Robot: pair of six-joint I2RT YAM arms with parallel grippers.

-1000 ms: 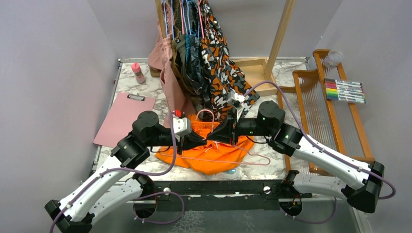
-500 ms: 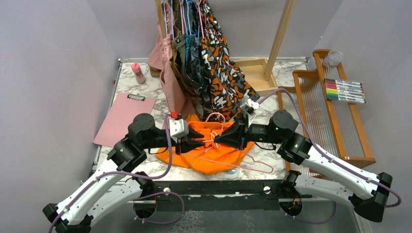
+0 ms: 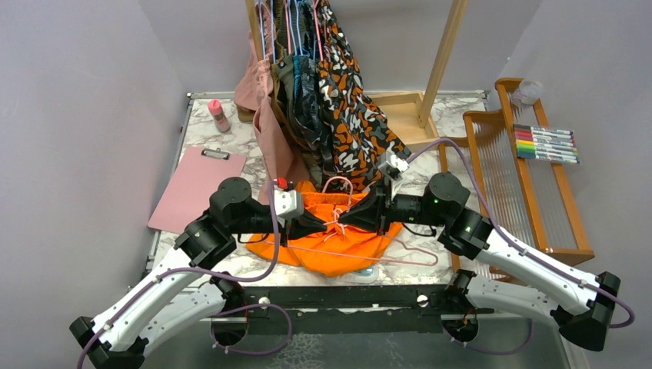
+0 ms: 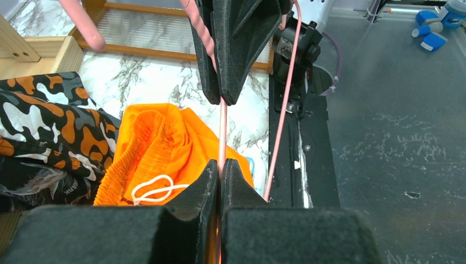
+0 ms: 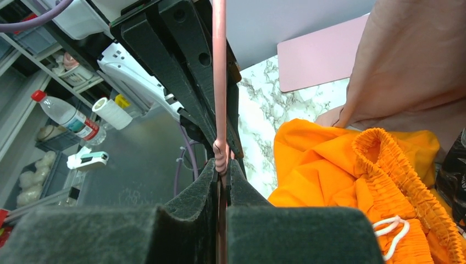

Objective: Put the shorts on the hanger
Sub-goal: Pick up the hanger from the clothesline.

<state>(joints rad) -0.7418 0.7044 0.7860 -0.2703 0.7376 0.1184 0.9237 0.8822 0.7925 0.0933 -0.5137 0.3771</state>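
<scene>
Shorts: plain bright orange fabric shorts (image 3: 338,250) w/ gathered elastic waistband & white drawstring (image 4: 151,190). They lie crumpled on white marble table (image 3: 231,142) near its front edge, between the two arms and under both tools.
Hanger: thin pink wire clothes hanger (image 4: 222,132), held well above shorts. Hook end points toward back of table, one corner sticks out past shorts on robot's right. Shorts lie below it, not on it.
Left tool (image 3: 323,224): closed, pinching hanger wire between its fingertips.
Right tool (image 3: 344,219): closed on same wire, right by its twisted section. It sits tip to tip w/ left tool, nearly touching.
Back: orange-black-white blotch-patterned garment (image 3: 350,115) & dusty pink garment (image 3: 265,131) hang from light wooden rack (image 3: 442,58). Blotch hem comes close to shorts.
Left side: flat pink clipboard (image 3: 196,188) on table, small pink bottle (image 3: 219,115) beyond it.
Right side: brown wooden frame (image 3: 500,177) w/ row of coloured markers (image 3: 546,144) on top.
</scene>
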